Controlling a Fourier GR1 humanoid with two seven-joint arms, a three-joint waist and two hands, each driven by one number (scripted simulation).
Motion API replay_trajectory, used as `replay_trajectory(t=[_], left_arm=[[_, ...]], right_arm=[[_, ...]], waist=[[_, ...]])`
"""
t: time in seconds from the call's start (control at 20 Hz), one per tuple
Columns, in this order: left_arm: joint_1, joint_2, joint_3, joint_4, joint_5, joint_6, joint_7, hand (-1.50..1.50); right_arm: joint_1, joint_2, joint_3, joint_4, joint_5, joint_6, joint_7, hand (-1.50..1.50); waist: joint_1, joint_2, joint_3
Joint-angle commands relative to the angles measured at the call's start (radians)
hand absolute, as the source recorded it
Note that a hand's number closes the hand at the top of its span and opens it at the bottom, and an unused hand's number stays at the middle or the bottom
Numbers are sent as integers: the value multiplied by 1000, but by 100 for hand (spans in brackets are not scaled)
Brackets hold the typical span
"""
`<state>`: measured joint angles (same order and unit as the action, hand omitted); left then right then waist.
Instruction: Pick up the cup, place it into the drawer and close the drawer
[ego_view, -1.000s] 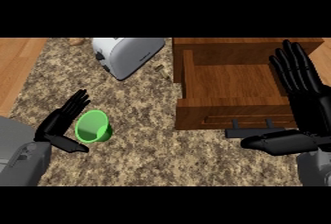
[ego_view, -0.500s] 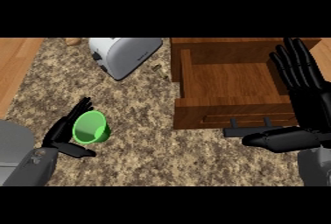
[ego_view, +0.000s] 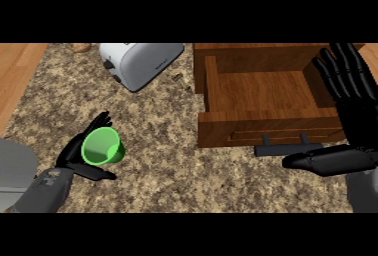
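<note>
Left hand (ego_view: 74, 156) open — right hand (ego_view: 347, 100) flat

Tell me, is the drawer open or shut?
Open. The drawer is pulled out; its bare wooden inside shows, with nothing in it.

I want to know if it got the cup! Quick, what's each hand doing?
Left hand: open, moving in round the green cup, which sits on the counter.
Right hand: open, holding nothing, beside the open drawer.
</note>
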<state>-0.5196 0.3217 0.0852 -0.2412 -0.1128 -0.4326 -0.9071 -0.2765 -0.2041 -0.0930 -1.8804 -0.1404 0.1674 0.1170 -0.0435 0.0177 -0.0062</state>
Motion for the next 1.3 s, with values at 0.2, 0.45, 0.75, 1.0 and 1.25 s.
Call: replay_trajectory(t=[0.2, 0.45, 0.75, 1.0, 1.25], left_arm=[[3, -30, -20, 31, -23, -91, -171, -150], [-44, -36, -19, 51, -9, -181, -111, -150], [-30, -83, -31, -5, -6, -176, -192, 150], [-10, -82, -4, -50, -11, 96, -290, 150], [-7, -118, 98, -59, 95, 109, -314, 150]], right_arm=[[-4, -6, -18, 10, -13, 7, -6, -150], [-28, -2, -2, 36, 6, -1, 7, -150], [-13, -3, 0, 8, 0, 3, 17, -150], [-46, -28, -37, 8, -14, -3, 42, -150], [-48, -28, -47, 52, -22, 8, 20, -150]], waist=[[-1, 2, 0], [-10, 6, -1], [-6, 1, -1], [-2, 2, -1], [19, -2, 2]])
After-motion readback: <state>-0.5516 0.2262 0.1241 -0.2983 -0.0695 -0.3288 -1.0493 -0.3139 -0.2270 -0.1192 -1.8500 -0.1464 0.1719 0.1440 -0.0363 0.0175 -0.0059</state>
